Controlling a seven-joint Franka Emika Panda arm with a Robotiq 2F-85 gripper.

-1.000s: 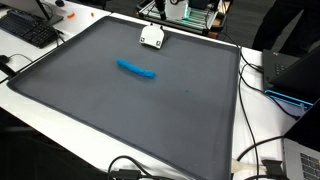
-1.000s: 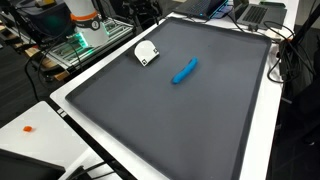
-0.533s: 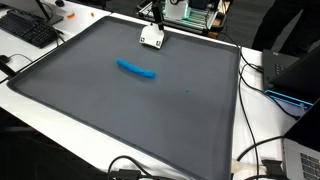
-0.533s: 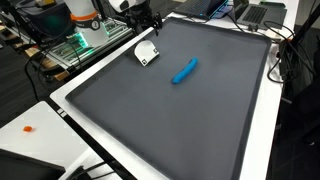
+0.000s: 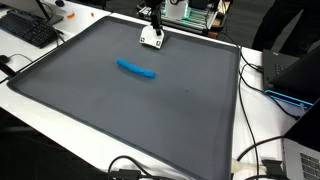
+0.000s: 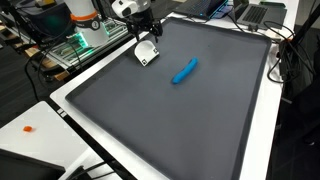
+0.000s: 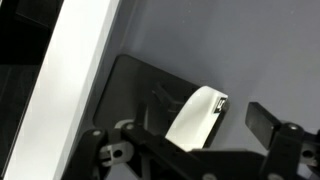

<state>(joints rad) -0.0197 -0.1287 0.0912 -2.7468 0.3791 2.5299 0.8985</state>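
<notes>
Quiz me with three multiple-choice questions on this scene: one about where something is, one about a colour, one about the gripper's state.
1. Where on the grey mat does the white object lie?
A. its middle
B. near its edge, by the gripper
C. off it
2. What colour is the long object mid-mat?
A. red
B. green
C. blue
3. The gripper is:
A. open
B. shut on the long object
C. shut, empty
Answers: B, both exterior views show it at the edge; C, it is plainly blue; A, the wrist view shows its fingers apart.

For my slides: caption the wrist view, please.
Open gripper over a white object at the edge of the grey mat.
</notes>
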